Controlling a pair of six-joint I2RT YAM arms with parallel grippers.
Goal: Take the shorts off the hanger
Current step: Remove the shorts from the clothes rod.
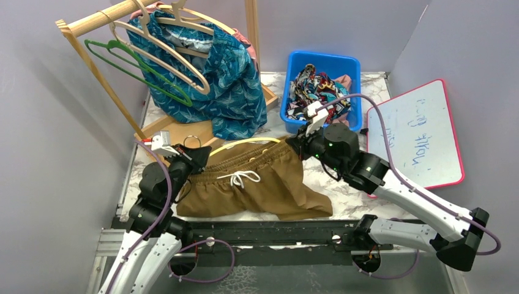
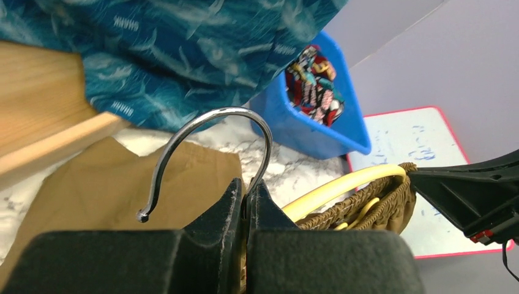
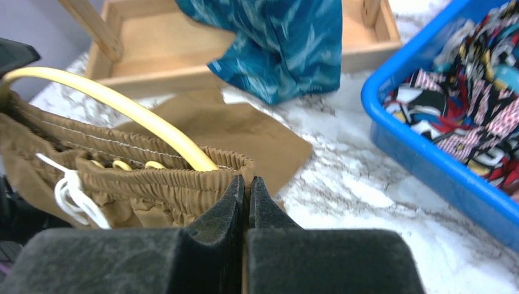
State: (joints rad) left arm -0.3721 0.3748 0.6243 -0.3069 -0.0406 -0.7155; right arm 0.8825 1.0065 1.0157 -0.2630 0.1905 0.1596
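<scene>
Far L: wooden rack (image 1: 98, 18) w/ a green hanger (image 1: 131, 64) and bare wooden hangers (image 1: 165, 49) on its bar, plus teal shorts (image 1: 232, 86) w/ a shark print hanging down onto the rack's base tray (image 1: 183, 130). Just in front of that tray is my L claw (image 1: 194, 153), pinched tight on the stem of the metal hook (image 2: 226, 109), so I've got the yellow hanger (image 1: 245, 143) by its neck; the hook curls up over my fingertips. The hanger's yellow arc runs R from there, threaded inside the waistband of the olive-brown shorts (image 1: 257, 184). Shorts are still on it: waistband up off the marble table (image 1: 355, 196) and stretched between my two claws, legs spread flat on the tabletop toward my bases, white drawstring (image 1: 240, 178) knotted at mid-front. At the waistband's R end is my R claw (image 1: 294, 142), tips closed together on the gathered elastic corner, right where the hanger's yellow end pokes in. Behind it is a blue bin (image 1: 323, 58) holding comic-print shorts (image 1: 312, 92) in a heap; something pink is at its back corner, can't tell what. Far R: pink-edged whiteboard (image 1: 416, 135) lying flat w/ blue scribble, illegible.
</scene>
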